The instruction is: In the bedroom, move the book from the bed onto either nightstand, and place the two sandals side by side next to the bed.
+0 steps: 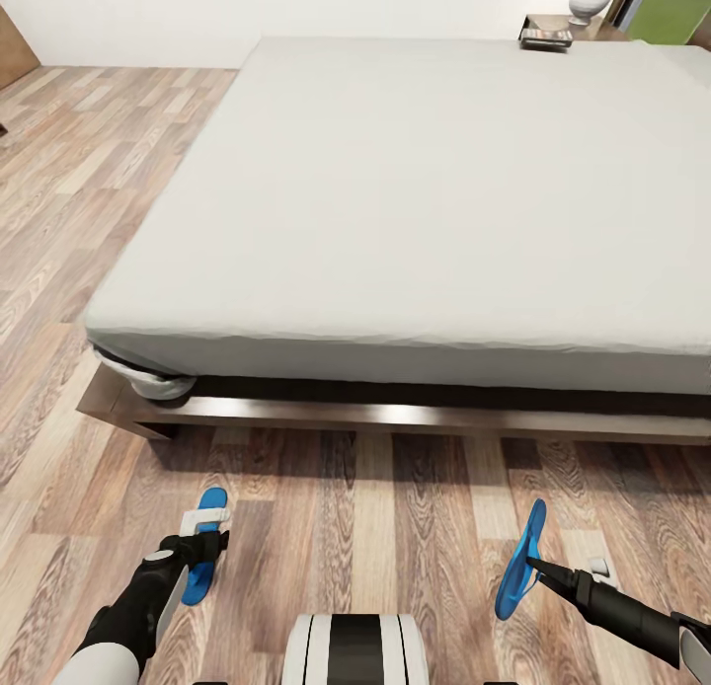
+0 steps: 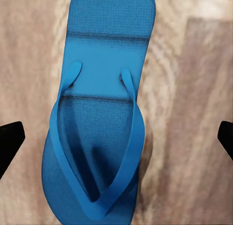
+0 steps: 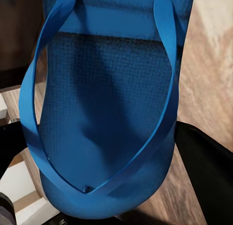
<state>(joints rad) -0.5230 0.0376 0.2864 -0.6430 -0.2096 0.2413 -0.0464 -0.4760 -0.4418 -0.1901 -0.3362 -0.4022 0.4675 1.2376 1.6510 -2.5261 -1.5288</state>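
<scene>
Blue and flat on the wood-plank floor [image 1: 395, 488], the left sandal [image 1: 202, 547] lies directly under the left gripper [image 1: 202, 545], whose fingers [image 2: 9, 142] are spread wide on either side of it, not touching. At the right, the right gripper [image 1: 533, 565] is clamped on the second sandal [image 1: 521, 562], holding it tilted on edge above the floor. Both sit near the bed [image 1: 415, 201] frame's near edge. On the nightstand [image 1: 553, 24] beyond the bed's far corner lies the book [image 1: 546, 38].
</scene>
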